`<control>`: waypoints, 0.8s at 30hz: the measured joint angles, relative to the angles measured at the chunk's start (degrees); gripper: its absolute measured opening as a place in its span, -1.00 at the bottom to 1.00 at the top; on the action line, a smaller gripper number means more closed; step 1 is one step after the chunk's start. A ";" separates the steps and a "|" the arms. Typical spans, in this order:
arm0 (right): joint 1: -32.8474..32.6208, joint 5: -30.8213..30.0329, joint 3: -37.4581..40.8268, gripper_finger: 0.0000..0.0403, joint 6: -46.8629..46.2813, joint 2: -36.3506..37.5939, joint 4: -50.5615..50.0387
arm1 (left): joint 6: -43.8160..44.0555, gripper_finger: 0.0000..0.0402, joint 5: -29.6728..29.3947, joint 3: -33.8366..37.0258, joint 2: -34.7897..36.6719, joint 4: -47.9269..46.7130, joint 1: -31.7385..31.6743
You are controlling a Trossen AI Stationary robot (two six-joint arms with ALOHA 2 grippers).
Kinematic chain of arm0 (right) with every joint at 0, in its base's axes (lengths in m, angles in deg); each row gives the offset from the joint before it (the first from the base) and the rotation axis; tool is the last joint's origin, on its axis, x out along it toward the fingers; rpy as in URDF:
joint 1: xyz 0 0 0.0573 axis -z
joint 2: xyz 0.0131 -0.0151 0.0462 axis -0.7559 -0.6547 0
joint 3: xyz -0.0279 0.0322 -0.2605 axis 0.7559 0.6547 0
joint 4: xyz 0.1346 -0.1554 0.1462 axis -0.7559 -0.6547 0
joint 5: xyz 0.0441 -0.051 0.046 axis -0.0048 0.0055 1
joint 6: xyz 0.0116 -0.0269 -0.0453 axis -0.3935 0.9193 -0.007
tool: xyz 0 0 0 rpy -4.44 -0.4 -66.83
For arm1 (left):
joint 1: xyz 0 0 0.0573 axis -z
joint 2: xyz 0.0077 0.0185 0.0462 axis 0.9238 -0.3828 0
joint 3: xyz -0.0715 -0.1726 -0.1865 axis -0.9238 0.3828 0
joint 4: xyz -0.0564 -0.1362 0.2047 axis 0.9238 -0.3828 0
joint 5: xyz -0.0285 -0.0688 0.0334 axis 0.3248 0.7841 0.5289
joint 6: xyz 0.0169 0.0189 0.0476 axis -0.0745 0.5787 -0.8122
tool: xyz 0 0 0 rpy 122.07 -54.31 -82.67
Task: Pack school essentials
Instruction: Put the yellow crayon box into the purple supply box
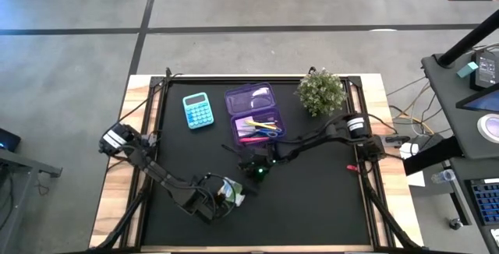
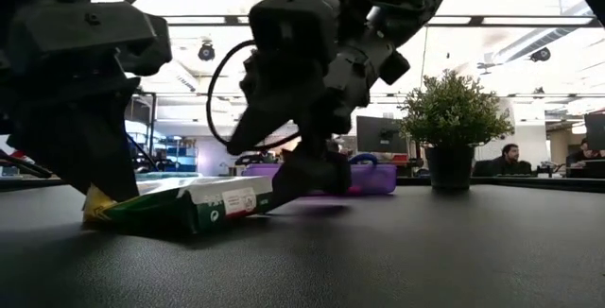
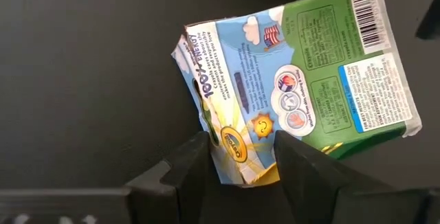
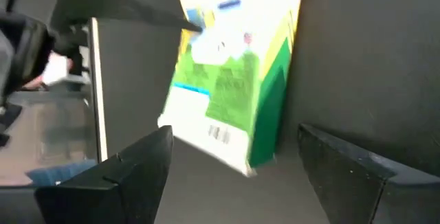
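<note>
Crumpled green-and-yellow cardboard crayon box [image 3: 295,86] lies flat on the black bench [image 1: 312,192], one corner clamped by the left end effector [image 3: 240,157] to steady it; right end effector [image 4: 234,159] is down at the box too, with the box between its open jaws.

Creased green-and-yellow printed cardboard crayon box [image 3: 295,80] with a slight sheen, matt black smooth table mat [image 1: 312,192], pale wood-grain table edge [image 1: 117,199], translucent glossy purple plastic case [image 1: 254,115], teal plastic calculator [image 1: 198,111]
</note>
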 joint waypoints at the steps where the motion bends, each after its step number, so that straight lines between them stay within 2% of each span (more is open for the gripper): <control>1: -0.15 0.08 -0.04 0.49 -0.82 -0.64 1.39 | 0.00 -0.25 -0.45 0.20 0.00 0.09 0.07; 7: -1.09 0.84 -0.10 0.48 -6.07 -3.41 8.73 | 0.04 -0.25 -2.18 1.76 0.11 0.07 0.20; 15: -2.20 -2.53 -0.27 0.33 -7.22 -3.96 9.29 | 0.03 -0.25 -4.89 2.08 0.09 -0.18 0.16; 19: -2.33 -4.85 -0.55 0.12 -7.32 -4.01 7.42 | 0.00 -0.25 -6.01 1.95 0.31 -0.54 0.09; 24: -2.41 -5.73 -0.62 -0.32 -7.36 -4.07 4.82 | -0.04 -0.25 -6.98 1.97 0.70 -0.57 -0.03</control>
